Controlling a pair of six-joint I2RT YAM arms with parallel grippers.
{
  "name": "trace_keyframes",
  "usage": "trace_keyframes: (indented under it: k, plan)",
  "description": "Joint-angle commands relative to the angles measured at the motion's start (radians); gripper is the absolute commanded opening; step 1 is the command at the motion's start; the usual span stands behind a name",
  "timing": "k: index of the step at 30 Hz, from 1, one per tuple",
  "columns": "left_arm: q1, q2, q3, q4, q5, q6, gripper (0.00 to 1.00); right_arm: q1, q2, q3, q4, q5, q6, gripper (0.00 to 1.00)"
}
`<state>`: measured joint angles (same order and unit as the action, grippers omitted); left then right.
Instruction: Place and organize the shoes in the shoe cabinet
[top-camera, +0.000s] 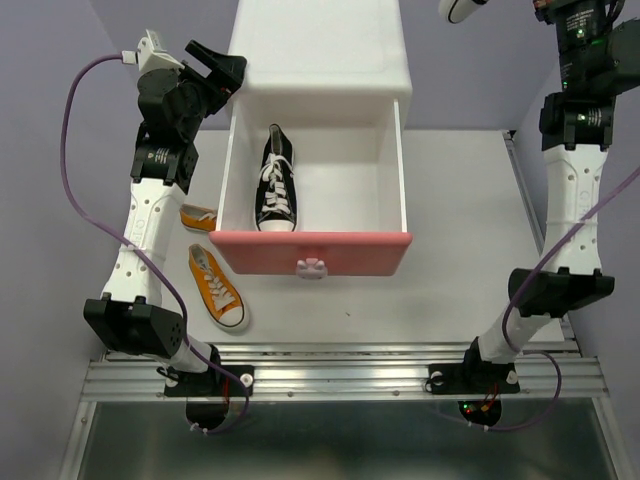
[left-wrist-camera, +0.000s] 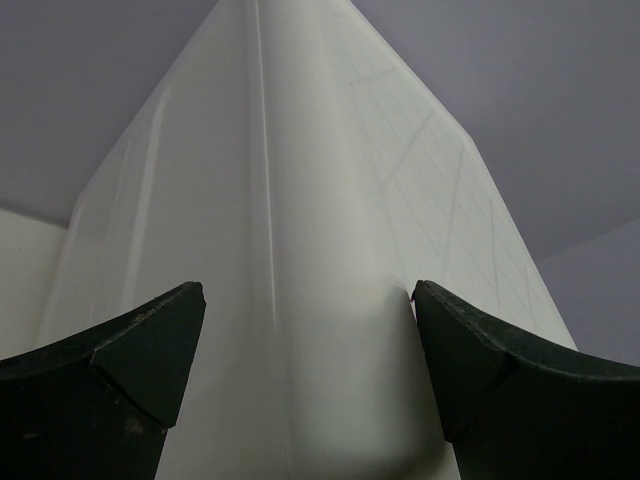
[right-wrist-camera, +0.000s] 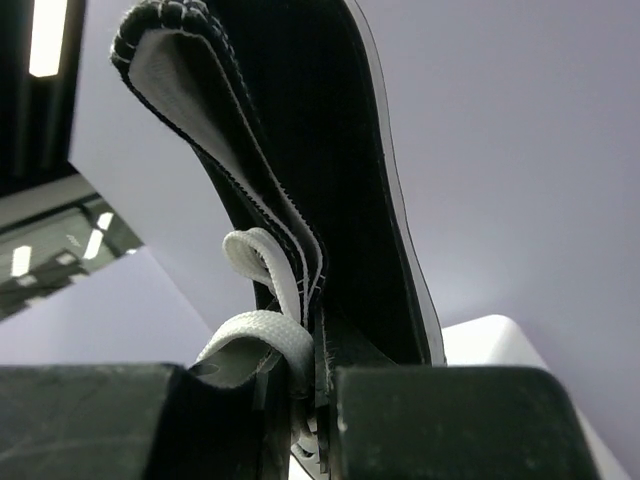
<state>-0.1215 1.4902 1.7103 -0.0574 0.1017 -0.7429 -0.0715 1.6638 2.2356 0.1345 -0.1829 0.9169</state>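
With right gripper (right-wrist-camera: 318, 385) clamped on second black shoe (right-wrist-camera: 340, 150), aloft right of cabinet (top-camera: 320, 50) (left gripper (left-wrist-camera: 310, 345) wide, empty, at its corner), swing over open drawer (top-camera: 310, 252) and set down beside mate (top-camera: 277, 185).

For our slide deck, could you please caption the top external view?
Black canvas sneaker in the open pink-fronted drawer; orange canvas sneakers left of it.

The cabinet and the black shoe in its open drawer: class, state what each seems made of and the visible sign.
The cabinet is probably moulded plastic: smooth, glossy white, with soft reflections and rounded corners. The black shoe seems to have a matte canvas upper, white fabric laces and a pale rubber-like sole rim.
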Motion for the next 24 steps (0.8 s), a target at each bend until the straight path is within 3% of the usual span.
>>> trace_keyframes:
  k: [1, 14, 17, 24]
  plan:
    - [0.019, 0.076, -0.06, -0.314, -0.022, 0.096, 0.95, -0.004, 0.072, 0.185, 0.234, -0.059, 0.279, 0.01]
    - [0.019, 0.079, -0.046, -0.326, -0.033, 0.099, 0.95, 0.341, 0.206, 0.266, 0.223, -0.196, 0.359, 0.01]
    - [0.019, 0.077, -0.054, -0.317, -0.027, 0.096, 0.95, 0.375, 0.198, 0.263, 0.205, -0.239, 0.356, 0.0]
    - [0.019, 0.073, -0.054, -0.306, -0.019, 0.08, 0.95, 0.501, 0.133, 0.219, -0.067, -0.315, 0.117, 0.01]
